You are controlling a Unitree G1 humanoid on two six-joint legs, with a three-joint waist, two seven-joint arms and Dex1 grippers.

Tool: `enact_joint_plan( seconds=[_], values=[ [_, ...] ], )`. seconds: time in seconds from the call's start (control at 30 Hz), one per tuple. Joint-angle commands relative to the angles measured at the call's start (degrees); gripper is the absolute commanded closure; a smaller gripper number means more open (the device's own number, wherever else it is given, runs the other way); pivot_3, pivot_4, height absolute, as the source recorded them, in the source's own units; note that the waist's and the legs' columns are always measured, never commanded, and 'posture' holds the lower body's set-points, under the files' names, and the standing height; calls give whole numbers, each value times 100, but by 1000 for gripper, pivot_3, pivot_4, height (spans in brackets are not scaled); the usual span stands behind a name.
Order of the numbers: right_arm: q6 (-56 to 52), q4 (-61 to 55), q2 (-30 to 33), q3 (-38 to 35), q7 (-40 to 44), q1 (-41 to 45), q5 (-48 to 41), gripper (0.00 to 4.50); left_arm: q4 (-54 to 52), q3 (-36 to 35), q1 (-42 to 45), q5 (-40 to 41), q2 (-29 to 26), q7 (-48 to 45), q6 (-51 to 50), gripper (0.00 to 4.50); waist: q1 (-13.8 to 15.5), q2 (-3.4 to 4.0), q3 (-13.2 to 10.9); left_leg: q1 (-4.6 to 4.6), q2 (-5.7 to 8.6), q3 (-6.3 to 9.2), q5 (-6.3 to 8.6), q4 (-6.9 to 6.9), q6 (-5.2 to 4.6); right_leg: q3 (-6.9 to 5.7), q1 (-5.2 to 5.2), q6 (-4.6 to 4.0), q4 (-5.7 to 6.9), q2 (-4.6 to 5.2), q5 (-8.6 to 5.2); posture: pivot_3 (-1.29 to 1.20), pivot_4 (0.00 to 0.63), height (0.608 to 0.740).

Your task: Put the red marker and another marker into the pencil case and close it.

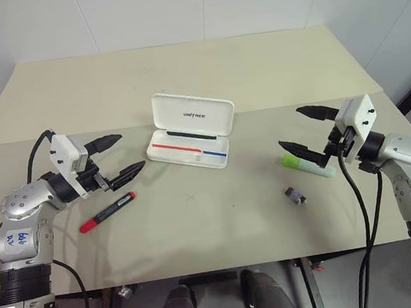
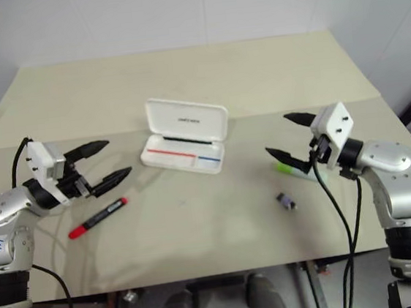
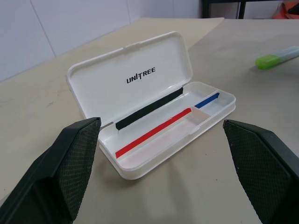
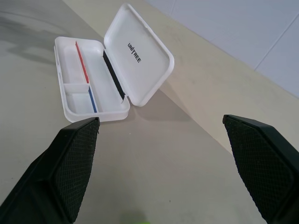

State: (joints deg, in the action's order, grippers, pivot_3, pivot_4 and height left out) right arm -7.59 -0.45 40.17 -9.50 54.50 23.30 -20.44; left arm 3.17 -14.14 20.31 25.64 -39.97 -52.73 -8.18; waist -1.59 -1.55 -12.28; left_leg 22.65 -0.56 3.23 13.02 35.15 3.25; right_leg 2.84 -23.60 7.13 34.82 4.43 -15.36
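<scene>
Opening stage, as I read it: nothing is packed yet. The pencil case (image 1: 191, 132) lies open on the table (image 1: 255, 68), lid raised, its tray empty, roughly midway between my two grippers and ahead of both sets of fingertips.

The left gripper (image 1: 120, 157) hangs with its fingers spread wide, gripping nothing. The red marker (image 1: 108, 212) lies flat on the table just below and beside its lower finger, apart from it.

The right gripper (image 1: 304, 129) is likewise spread wide and empty. The green marker (image 1: 307, 164) lies on the table just beneath its lower fingertip; from overhead I cannot tell whether the two touch. A small dark object (image 1: 294, 195) rests near it, further from the fingers.

Next move, in my judgement: I lower one gripper over its marker, straddle the barrel and close.

Hard to make out: part of the green marker's middle is covered by the right gripper, and the dark object's identity is unclear.
</scene>
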Motion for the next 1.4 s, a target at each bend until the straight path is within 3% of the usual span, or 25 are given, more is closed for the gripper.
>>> enact_joint_plan(
  seconds=[0.03, 0.17, 0.37, 0.6, 0.7, 0.8, 1.13, 1.4],
  values=[
    [70, 0, 60, -79, 74, 145, -95, 0, -124, -38, 155, 44, -73, -54, 1, 27, 0, 0, 0, -1, 0, 0, 0, 0, 0, 0, 0, 0, 0, 0, 0, 0, 150, 740],
    [-12, 94, 25, 99, 226, 321, -109, 0, -118, -30, 185, 68, -90, -141, -44, 27, -6, 0, 0, -7, 0, -6, 0, 0, 0, 6, 1, 0, 4, -1, 0, 0, 150, 740],
    [-1306, -536, 69, 923, 869, 842, -486, 0, -120, -17, 163, 97, -196, -361, -170, 27, -24, 0, 0, -25, -7, -29, 0, -2, 0, 32, 1, 0, 16, -10, 0, 0, 150, 740],
    [-1520, -471, -662, 2115, 966, 1706, -19, 0, -436, -356, -300, 347, -524, -597, -427, 27, -47, -2, 0, -29, -17, -39, 2, -3, 1, 40, 0, -3, 14, -19, -1, 0, 150, 740],
    [-1381, -162, -950, 2466, 976, 1933, 295, 645, -723, -617, -592, 606, -660, -674, -710, 0, -29, -4, 2, -27, -17, -39, 4, -4, 2, 40, -4, -7, 13, -18, -4, 0, 150, 740],
    [-1563, 353, -1173, 2812, 834, 2294, 718, 1603, -939, -906, -859, 811, -794, -689, -977, 0, -15, -5, 1, -25, -16, -39, 7, -4, 2, 39, -5, -7, 13, -15, -4, 0, 150, 740],
    [-1425, 1998, -1826, 3316, 669, 3470, 1755, 1603, -1411, -1373, -1350, 1063, -979, -696, -1315, 0, -24, -6, 2, -26, -20, -43, 13, -11, 7, 37, -11, -38, 14, -16, -17, 0, 150, 740],
    [-1323, 2285, -1816, 3462, 906, 3549, 2195, 1603, -1598, -1488, -1541, 1101, -894, -545, -1285, 0, -40, -6, 2, -25, -25, -45, 27, -13, 10, 38, -17, -24, 15, -22, -11, 0, 150, 740]
  ],
)
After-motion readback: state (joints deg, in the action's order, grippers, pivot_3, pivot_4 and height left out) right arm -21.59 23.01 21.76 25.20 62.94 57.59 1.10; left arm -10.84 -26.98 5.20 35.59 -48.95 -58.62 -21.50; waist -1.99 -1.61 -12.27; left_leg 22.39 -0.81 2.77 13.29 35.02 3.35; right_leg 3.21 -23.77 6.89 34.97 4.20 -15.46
